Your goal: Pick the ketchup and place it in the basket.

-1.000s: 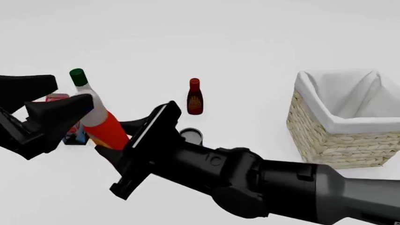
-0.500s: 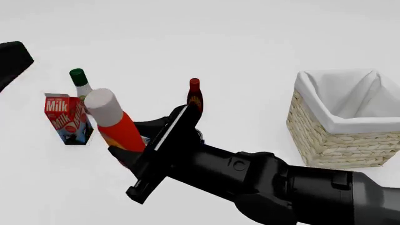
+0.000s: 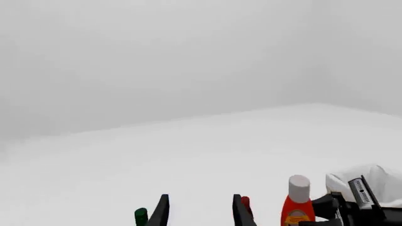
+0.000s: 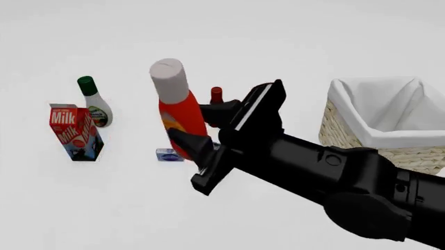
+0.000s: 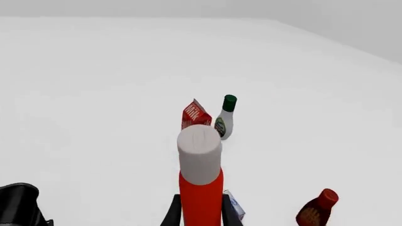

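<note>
Front view puts your right gripper (image 4: 197,136) nearest, its two fingers closed on the lower body of the ketchup (image 4: 175,110). You have the bottle clear of the surface (image 4: 104,208), nearly upright with its white-grey cap tipped slightly left. Just behind and below it a small blue-and-white box (image 4: 168,154) lies on the surface. To the left the milk carton (image 4: 73,132) stands, and the white bottle with the green cap (image 4: 91,100) is just beyond it. The darker red bottle (image 4: 216,95) shows only its cap behind your gripper. The basket (image 4: 379,135) sits well apart at the right edge. From the right wrist view, your fingers (image 5: 171,214) press both sides of the bottle. Your left gripper (image 3: 199,213) shows two finger tips set apart, holding nothing.
</note>
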